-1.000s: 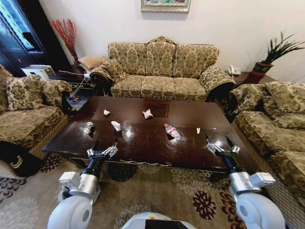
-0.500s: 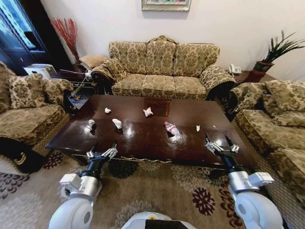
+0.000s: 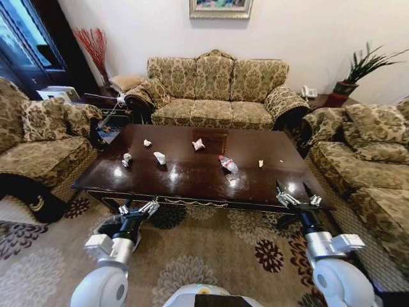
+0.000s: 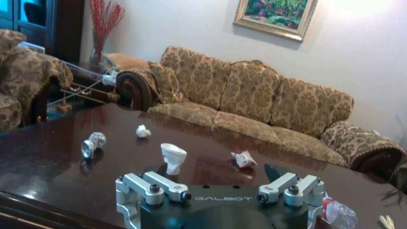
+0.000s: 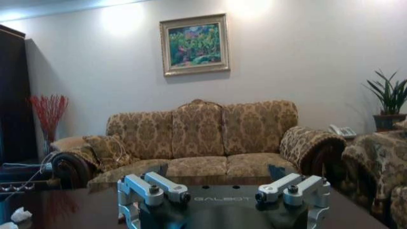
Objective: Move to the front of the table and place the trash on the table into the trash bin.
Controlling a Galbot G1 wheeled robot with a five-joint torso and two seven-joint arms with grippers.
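Three sofas [image 3: 216, 89] around littered table [image 3: 192, 182]

White rounded arms, black wrists, silver hinged fingers [image 4: 157, 187] with dark screws, black gripper body lettered GALBOT

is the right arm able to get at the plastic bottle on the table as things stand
Probably not yet. The right gripper hovers open at the table near edge, the bottle lies mid-table, well off; nothing blocks it.
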